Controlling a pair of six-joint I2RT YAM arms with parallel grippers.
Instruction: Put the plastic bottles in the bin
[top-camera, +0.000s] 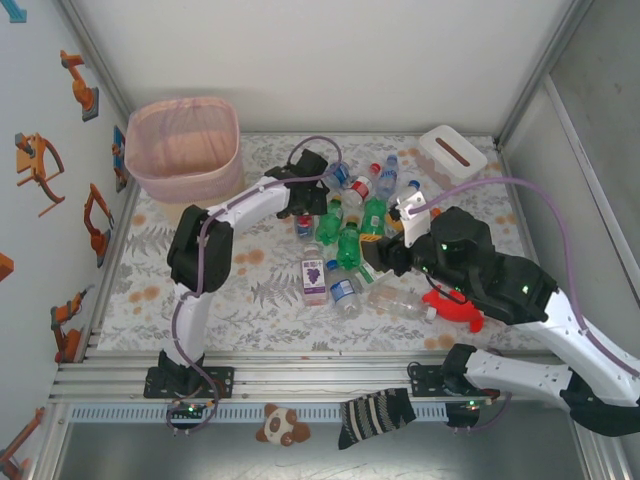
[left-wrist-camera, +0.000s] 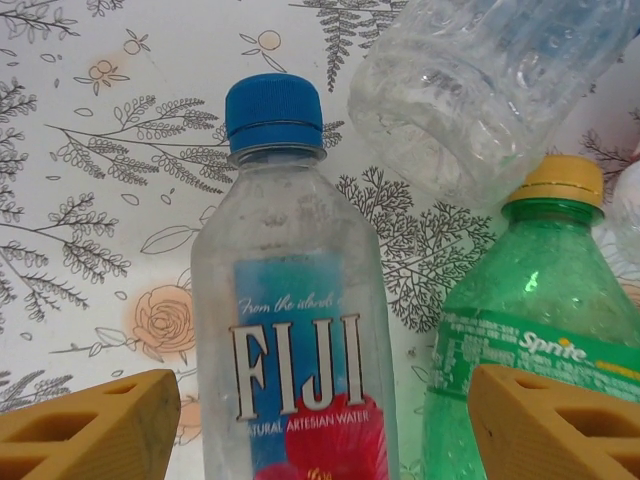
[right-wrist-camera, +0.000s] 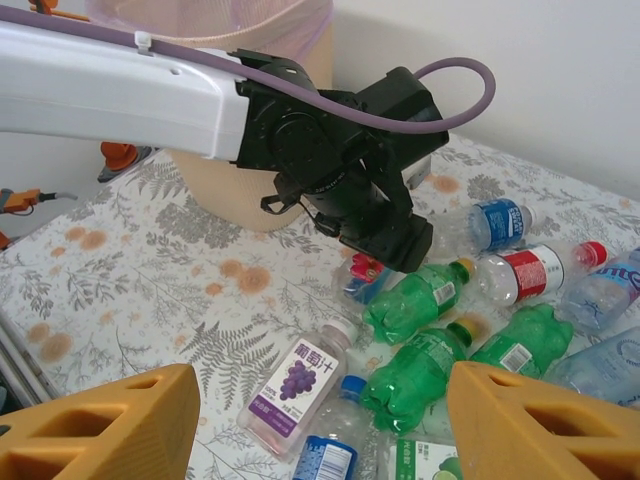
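The left pincer (left-wrist-camera: 320, 385) is hanging released over the heap of plastic bottles near the middle of the table's far edge. Its two fingers (left-wrist-camera: 90, 430) are standing spread, with a gap on each side of the blue-capped Fiji bottle (left-wrist-camera: 290, 250) between them. That bottle appears to be lying on the table (top-camera: 260, 290). Its long axis is running straight away from the wrist, cap farthest out, so the jaws are set to close across its body. A green Sprite bottle (left-wrist-camera: 540, 320) is lying just beside the right finger, and a clear bottle (left-wrist-camera: 480, 90) is lying beyond it. A squeeze looks like the coming move, and the Sprite bottle may get nudged.

The right pincer (right-wrist-camera: 322, 378) is hovering released and grasping nothing, nearer the table's near edge. It is looking over a purple grape bottle (right-wrist-camera: 295, 385) and several green bottles (right-wrist-camera: 415, 300).

The bin (top-camera: 190, 180) is standing at the far left corner. It lies left of the heap, so the left arm is the nearer one for the carry.
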